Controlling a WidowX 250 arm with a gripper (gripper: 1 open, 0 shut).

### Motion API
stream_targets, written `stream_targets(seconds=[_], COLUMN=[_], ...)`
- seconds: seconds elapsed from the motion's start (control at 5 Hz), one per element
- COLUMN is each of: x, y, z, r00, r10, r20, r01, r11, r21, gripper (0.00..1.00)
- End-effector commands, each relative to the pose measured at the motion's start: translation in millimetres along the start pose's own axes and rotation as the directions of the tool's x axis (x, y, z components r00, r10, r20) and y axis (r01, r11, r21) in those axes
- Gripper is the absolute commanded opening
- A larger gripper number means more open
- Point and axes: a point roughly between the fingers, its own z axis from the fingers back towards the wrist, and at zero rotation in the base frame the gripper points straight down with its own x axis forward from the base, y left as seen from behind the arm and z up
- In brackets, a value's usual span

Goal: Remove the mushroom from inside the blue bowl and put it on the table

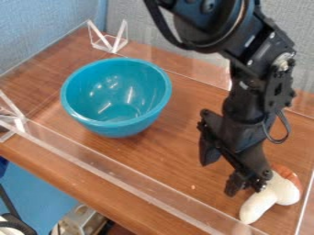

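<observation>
The mushroom lies on its side on the table near the front right corner. Its cream stem points toward the front wall and its orange cap sits behind, partly hidden by the arm. My gripper points straight down just left of it. The gripper is open, the mushroom rests beside the right finger, and nothing is between the jaws. The blue bowl stands at the left of the table with nothing inside it.
Low clear acrylic walls edge the table at the front and sides. A clear triangular bracket stands at the back left corner. Bare wood lies between the bowl and the arm.
</observation>
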Motion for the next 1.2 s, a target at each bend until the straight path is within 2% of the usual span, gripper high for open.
stream_targets(seconds=[0.0,0.2,0.4,0.8,1.0], x=[14.7,20.2,27.6,8.2,1.4], y=[3.9,4.6,5.7,12.5,16.9], z=[36.9,47.6,48.1,77.8,83.8], r00=[0.991,0.981,0.972,0.971,0.972], r10=[0.03,0.086,0.13,0.042,-0.007], r20=[0.13,0.174,0.197,0.233,0.237], r01=[-0.03,-0.085,-0.127,-0.024,0.033], r11=[1.0,0.996,0.991,0.997,0.994], r21=[-0.002,-0.017,-0.028,-0.078,-0.107], gripper=[1.0,1.0,1.0,1.0,1.0])
